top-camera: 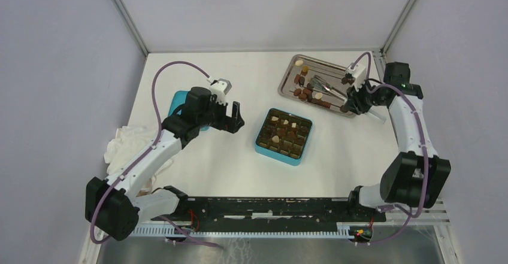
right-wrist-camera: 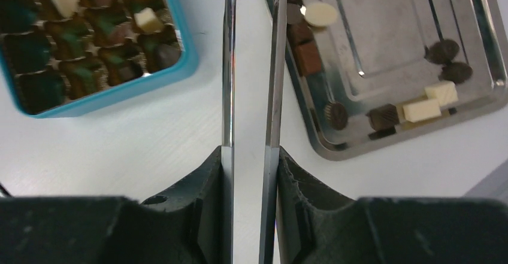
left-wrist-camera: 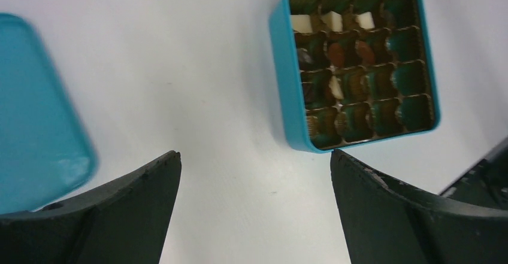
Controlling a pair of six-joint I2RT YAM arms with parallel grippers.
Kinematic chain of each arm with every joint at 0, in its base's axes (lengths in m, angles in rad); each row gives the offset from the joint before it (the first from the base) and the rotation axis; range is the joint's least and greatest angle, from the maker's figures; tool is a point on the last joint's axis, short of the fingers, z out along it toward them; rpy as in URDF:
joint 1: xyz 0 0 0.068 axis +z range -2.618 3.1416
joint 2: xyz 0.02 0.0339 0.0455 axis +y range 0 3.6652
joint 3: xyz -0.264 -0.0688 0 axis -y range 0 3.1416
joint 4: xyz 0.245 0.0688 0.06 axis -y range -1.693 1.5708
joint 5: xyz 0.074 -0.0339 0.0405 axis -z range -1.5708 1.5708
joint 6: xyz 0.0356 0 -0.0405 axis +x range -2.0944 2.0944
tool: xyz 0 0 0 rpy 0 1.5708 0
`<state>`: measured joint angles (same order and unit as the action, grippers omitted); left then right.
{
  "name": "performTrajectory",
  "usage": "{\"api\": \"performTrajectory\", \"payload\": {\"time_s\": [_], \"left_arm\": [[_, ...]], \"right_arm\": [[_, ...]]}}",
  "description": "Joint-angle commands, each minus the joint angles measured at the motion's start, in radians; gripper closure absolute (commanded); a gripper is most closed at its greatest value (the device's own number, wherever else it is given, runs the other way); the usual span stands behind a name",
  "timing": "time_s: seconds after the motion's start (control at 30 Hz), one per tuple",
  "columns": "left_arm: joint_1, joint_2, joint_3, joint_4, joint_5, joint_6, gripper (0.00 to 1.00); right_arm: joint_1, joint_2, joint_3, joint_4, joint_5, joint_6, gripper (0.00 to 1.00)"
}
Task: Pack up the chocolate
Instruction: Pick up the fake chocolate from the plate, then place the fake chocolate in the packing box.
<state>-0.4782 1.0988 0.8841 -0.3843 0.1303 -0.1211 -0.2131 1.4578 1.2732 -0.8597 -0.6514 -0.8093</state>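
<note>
The chocolate lies as small brown and cream pieces [top-camera: 307,91] on a metal tray [top-camera: 328,67], and several more sit in the gridded teal box [top-camera: 283,136]. My right gripper [top-camera: 354,102] is shut on long metal tweezers [top-camera: 327,89] that reach over the tray. In the right wrist view the tweezers [right-wrist-camera: 277,66] run up between my fingers [right-wrist-camera: 250,151], their tips cut off at the top. To their right are a cream round piece [right-wrist-camera: 321,14] and a brown square [right-wrist-camera: 307,57]. My left gripper [top-camera: 238,117] hangs open left of the box [left-wrist-camera: 353,66], with nothing between its fingers [left-wrist-camera: 254,156].
The teal lid [top-camera: 178,103] lies under my left arm, at the left edge in the left wrist view [left-wrist-camera: 36,114]. A crumpled white cloth [top-camera: 124,141] sits at the table's left side. Grey walls close in the table on three sides.
</note>
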Motion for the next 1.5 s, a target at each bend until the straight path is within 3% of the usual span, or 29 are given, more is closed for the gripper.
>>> {"api": "performTrajectory", "payload": {"time_s": [0.0,0.1,0.33,0.6,1.13,1.47], "left_arm": [[0.002,0.116,0.059,0.112,0.31,-0.234,0.05],[-0.022,0.168,0.034,0.203,0.301,-0.359,0.22],[-0.147,0.309,0.043,0.241,0.093,-0.394,0.32],[-0.208,0.393,0.062,0.254,0.028,-0.388,0.36],[-0.241,0.308,-0.003,0.255,-0.068,-0.373,0.37],[-0.244,0.206,-0.049,0.255,-0.109,-0.368,0.36]], "right_arm": [[0.003,-0.145,-0.107,-0.032,-0.232,-0.071,1.0],[0.003,-0.224,-0.187,-0.053,-0.297,-0.118,1.0],[0.005,-0.305,-0.285,-0.238,-0.325,-0.38,1.0],[0.018,-0.368,-0.386,-0.329,-0.275,-0.581,1.0],[0.251,-0.411,-0.498,-0.015,-0.033,-0.312,0.99],[0.271,-0.409,-0.509,0.008,0.04,-0.288,0.91]]}}
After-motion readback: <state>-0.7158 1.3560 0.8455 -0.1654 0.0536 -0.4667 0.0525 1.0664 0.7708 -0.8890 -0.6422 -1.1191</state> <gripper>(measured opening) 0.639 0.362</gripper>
